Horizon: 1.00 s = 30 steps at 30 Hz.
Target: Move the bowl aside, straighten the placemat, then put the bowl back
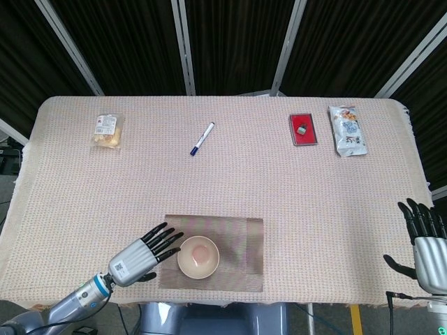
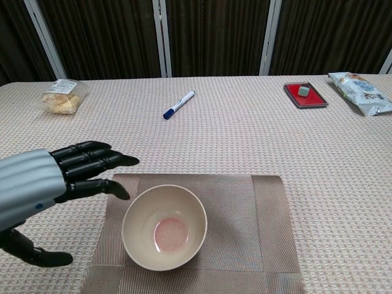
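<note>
One bowl (image 1: 198, 257) sits mouth-up on the left half of one mat (image 1: 237, 252) in the head view, near the table's (image 1: 230, 181) front edge. The mat's long axis runs left to right, its edges lying almost square to the table's front, with only a slight tilt. The left hand (image 1: 143, 253) hovers just beside the bowl's left rim, fingers straight and spread, holding nothing; its fingertips (image 1: 172, 242) reach over the mat's left edge, and contact with the bowl cannot be told. The right hand (image 1: 425, 246) stands at the table's right front corner, well apart from the mat, fingers upright and apart, empty. Along the far side lie one snack pack (image 1: 107, 130), one pen (image 1: 202, 138) pointing diagonally, one red tray (image 1: 303, 129) with a small block on it, and one pouch (image 1: 347, 130).

From the chest view, the bowl (image 2: 164, 227) rests on the mat (image 2: 245, 226) left of centre, showing a pinkish bottom. The left hand (image 2: 46, 184) comes in from the left, fingers (image 2: 98, 164) extended toward the bowl's rim, thumb low and away from them, gripping nothing. Pen (image 2: 179, 104), pack (image 2: 60, 96), tray (image 2: 304, 95) and pouch (image 2: 361, 92) line the far edge.
</note>
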Available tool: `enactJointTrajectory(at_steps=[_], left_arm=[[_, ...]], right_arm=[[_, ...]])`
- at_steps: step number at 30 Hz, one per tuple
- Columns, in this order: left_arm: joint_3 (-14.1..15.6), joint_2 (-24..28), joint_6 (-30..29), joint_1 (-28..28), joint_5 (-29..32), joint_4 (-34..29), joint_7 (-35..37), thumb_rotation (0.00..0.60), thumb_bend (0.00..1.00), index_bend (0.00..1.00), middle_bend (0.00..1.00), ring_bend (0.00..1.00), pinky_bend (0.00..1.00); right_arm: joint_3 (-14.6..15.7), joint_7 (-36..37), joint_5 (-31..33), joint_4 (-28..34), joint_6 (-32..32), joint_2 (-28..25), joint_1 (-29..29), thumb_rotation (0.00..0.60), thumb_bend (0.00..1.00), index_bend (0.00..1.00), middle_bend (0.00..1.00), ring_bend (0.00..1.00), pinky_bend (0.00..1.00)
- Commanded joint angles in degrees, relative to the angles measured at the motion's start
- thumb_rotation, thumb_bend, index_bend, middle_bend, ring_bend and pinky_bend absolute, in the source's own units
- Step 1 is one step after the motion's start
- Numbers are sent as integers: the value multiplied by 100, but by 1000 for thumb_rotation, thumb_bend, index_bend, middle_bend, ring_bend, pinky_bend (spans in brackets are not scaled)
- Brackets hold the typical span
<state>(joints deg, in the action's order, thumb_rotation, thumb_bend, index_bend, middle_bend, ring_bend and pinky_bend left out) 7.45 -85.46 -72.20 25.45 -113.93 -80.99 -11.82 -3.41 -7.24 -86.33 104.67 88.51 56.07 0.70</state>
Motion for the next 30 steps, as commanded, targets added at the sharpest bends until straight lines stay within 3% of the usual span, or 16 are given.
enactJointTrajectory(at_steps=[1, 5, 15, 24, 30], left_arm=[[-53, -244, 186, 137, -9, 135, -161, 600, 54, 288, 0, 0, 0], [-143, -502, 333, 208, 86, 278, -429, 600, 94, 381, 0, 0, 0], [-267, -814, 481, 359, 297, 521, -744, 600, 311, 438, 0, 0, 0], [-246, -880, 466, 408, 424, 586, -816, 600, 375, 592, 0, 0, 0], [-571, -696, 286, 461, 738, 443, -687, 600, 387, 603, 0, 0, 0]], right_arm=[[5, 73, -4, 25, 36, -29, -29, 600, 0, 0, 0, 0, 0], [9, 134, -8, 30, 29, -58, -36, 600, 0, 0, 0, 0, 0], [2, 155, 9, 13, -34, -46, -7, 600, 0, 0, 0, 0, 0], [-18, 202, 44, -1, -50, -60, 0, 600, 0, 0, 0, 0, 0], [-15, 194, 62, -11, -77, -51, 7, 600, 0, 0, 0, 0, 0]])
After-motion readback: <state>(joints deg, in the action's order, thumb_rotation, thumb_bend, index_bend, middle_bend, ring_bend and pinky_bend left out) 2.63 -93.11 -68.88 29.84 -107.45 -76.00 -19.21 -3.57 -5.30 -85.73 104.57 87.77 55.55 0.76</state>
